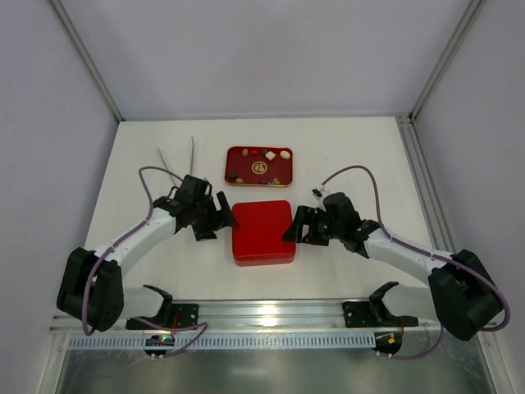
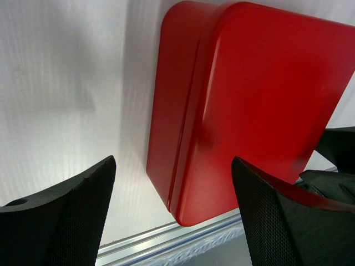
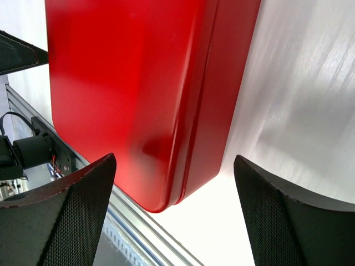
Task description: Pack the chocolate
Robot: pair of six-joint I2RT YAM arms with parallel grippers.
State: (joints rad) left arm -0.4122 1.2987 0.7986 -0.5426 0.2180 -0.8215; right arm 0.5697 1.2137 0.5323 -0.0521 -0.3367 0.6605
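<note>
Left claw [image 1: 215, 215] stands wide, its two black fingers [image 2: 77, 210] spread well apart and holding nothing, just beside the left edge of the red box [image 1: 262, 232] in the middle of the tabletop [image 1: 353, 148]. On the opposite side the right claw [image 1: 297, 226] is spread just as wide and is also empty, close to the box's right edge, so the two claws face each other with the box between them. Both wrist views show the box with its lid [image 2: 266, 94] seated on top, a thin seam running along the side and glossy rounded corners. The chocolate [image 1: 271, 154] is not in the box: small dark brown, tan and white pieces lie scattered on a shallow red tray [image 1: 229, 164] with a gold emblem at its centre. That tray sits on the tabletop beyond the box, apart from it and from both claws. Two thin rods [image 1: 193, 154] lie to the left of the tray.
</note>
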